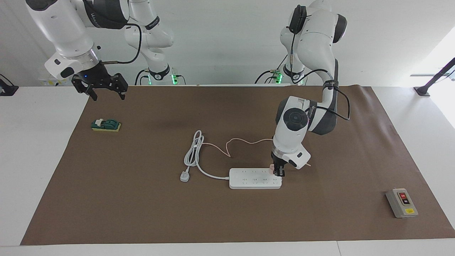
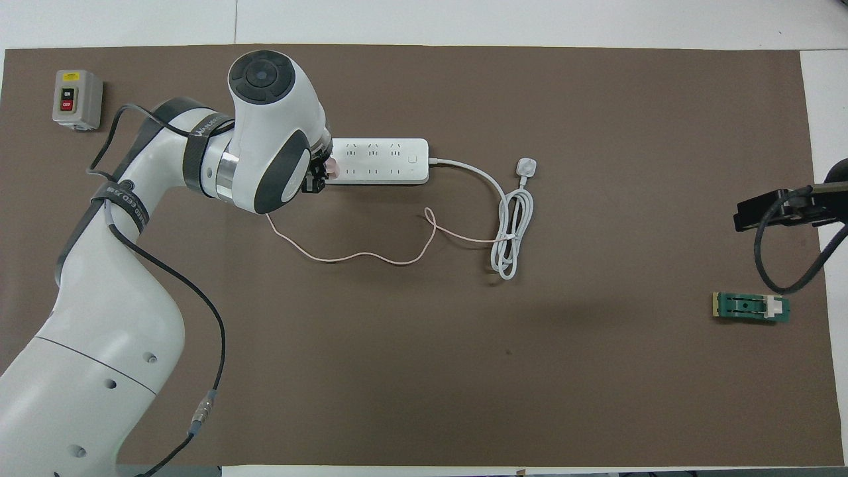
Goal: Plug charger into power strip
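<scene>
**A:** Where does the charger (image 1: 272, 167) stand?

**B:** It sits at the power strip (image 1: 254, 178), over the end socket toward the left arm's end of the table, in the row nearer the robots. The left gripper (image 1: 278, 171) is pinched tight on the little pink cube, fingers pointing straight down.

**A:** Is it seated?

**B:** That cannot be read for certain. The cube touches the strip's top face and no prongs show, so the push looks at least under way, perhaps finished. The gripper has not let go, so release and withdrawal are left.

**A:** And the cable?

**B:** The thin pink cable (image 2: 361, 255) trails loose over the brown mat (image 2: 424, 371) on the robots' side of the strip, running to the coiled white cord (image 2: 511, 228), whose white plug (image 1: 184, 176) lies unplugged on the mat.

**A:** The other arm?

**B:** The right gripper (image 1: 105, 90) waits with its fingers spread, holding nothing, high over the mat's corner at its own end, above a green block (image 1: 106, 125). A grey switch box (image 1: 401, 203) sits untouched near the left arm's end.
</scene>
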{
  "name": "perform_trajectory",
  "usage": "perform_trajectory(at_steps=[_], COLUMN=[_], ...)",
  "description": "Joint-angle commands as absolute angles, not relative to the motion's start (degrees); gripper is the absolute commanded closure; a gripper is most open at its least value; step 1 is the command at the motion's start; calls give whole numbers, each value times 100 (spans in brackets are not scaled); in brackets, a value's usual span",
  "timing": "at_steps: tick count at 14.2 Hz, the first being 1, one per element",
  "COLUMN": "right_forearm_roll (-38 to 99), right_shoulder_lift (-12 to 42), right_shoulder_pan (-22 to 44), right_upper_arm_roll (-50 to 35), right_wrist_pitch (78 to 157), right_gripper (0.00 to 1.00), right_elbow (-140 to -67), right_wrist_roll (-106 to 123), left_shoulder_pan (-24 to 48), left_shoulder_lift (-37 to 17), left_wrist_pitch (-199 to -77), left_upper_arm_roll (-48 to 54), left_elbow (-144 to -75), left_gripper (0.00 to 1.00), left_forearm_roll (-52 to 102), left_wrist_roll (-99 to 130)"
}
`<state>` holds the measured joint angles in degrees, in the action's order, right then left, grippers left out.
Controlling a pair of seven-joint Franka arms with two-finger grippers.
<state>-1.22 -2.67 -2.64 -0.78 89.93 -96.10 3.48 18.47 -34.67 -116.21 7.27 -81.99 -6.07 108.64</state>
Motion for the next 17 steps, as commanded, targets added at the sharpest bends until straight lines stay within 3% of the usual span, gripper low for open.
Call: perform_trajectory(at_steps=[1,2,3,4,11,17], right_forearm_roll=[-141,-141,-141,-141,-141,-141], right_shoulder_lift=[-369,-369,-369,-369,-369,-369], right_shoulder_pan=[-316,-316,-316,-316,-316,-316], right_upper_arm_roll=[-123,-123,-123,-123,-123,-123], right_wrist_pitch=[8921,8921,8921,8921,8921,8921], right_gripper=[0,0,0,0,0,0], right_elbow=[-9668,-9668,-9668,-9668,-9668,-9677], right_wrist_roll=[237,237,237,237,237,237], left_shoulder_pan=[1828,1819,1819,1819,1582,907], left_shoulder_lift=[-3973,-3938,-3877,-3841,-3297,-2339], left_wrist_pitch=[-12182,-12156,-12129,-12094,-11409,-11067], left_upper_arm_roll=[633,633,633,624,677,677], left_elbow=[-8297,-8279,-8279,-8271,-7963,-7937], left_gripper=[100,88,18,0,0,0], left_forearm_roll=[-861,-861,-861,-853,-817,-826], left_wrist_roll=[10697,10670,10679,10696,10661,9558])
